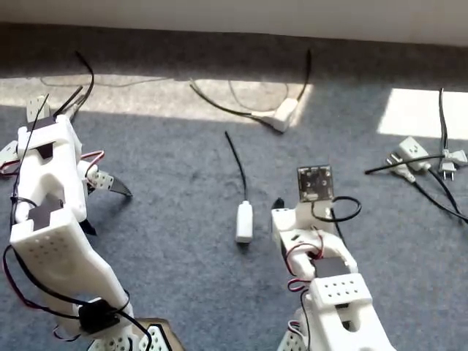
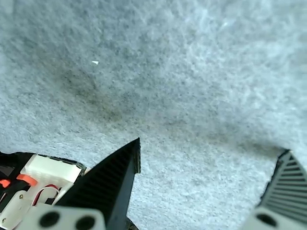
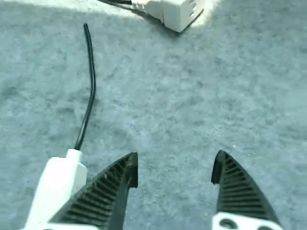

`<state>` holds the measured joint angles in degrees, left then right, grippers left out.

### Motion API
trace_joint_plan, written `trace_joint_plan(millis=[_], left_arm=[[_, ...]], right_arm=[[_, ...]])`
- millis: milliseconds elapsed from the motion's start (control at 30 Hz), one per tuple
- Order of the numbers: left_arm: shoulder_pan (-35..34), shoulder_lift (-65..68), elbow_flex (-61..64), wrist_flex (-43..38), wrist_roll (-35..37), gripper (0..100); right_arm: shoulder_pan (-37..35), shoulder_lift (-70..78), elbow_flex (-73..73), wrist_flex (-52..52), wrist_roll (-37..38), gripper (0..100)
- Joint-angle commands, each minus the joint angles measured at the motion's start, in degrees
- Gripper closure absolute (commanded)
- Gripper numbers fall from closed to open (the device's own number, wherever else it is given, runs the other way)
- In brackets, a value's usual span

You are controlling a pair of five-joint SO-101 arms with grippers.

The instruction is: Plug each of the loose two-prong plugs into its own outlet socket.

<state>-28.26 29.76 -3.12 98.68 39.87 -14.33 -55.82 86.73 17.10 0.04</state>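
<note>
- Right hand (image 3: 175, 166): released, empty, just beside plug (image 3: 57, 184), mid-worktop (image 1: 183, 190).
- Left hand (image 2: 213, 149): released, above bare worktop.
- Step, judged: approach. Next: straddle plug, clench, carry to socket (image 3: 175, 12).

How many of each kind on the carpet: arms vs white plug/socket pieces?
Robot arms: 2
White plug/socket pieces: at least 6. One is at centre, one at the far side, apparently three are clustered at right, and at least one is at far left, behind the left arm. I cannot reliably tell plugs from sockets.
Total: at least 8
</note>
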Motion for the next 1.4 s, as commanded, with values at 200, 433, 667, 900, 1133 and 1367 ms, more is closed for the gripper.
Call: trace_joint_plan(millis=[200,433,667,900,1133,1367], left_arm=[[1.1,-0.22,-0.75,-0.35,0.26,58],[1.1,-0.22,-0.75,-0.35,0.26,58],[1.1,-0.22,-0.75,-0.35,0.26,58],[1.1,-0.22,-0.66,-0.35,0.26,58],[1.1,-0.22,-0.66,-0.35,0.26,58],[1.1,-0.22,-0.75,-0.35,0.26,58]], right_arm=[[-17.1,-0.75,-18.86,17.8,-10.55,74.8],[-29.93,-0.4,-18.07,18.77,-15.91,74.8],[-32.13,-0.22,-8.13,10.07,-16.97,74.8],[-30.73,-0.22,-1.1,3.82,-16.7,74.8],[-16.22,-0.22,-1.01,5.76,-10.73,74.8],[-2.59,-0.75,-3.21,10.33,-2.11,74.8]])
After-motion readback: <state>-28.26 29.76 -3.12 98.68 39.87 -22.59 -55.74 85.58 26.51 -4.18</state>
